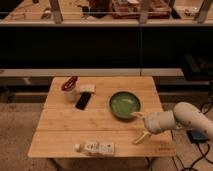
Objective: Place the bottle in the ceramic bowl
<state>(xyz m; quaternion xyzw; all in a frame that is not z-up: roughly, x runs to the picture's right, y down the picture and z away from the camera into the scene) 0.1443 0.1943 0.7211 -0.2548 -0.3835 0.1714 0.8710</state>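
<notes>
My pale gripper hangs spread and empty beside the round green ceramic bowl. The slim white bottle lies near the front edge of the wooden table, not yet grasped; all work remains.

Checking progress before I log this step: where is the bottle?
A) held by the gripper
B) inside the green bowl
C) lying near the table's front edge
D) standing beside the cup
C: the bottle lies on its side at the front edge of the table; the gripper, fingers open and empty, is near the ceramic bowl's front right.
</notes>
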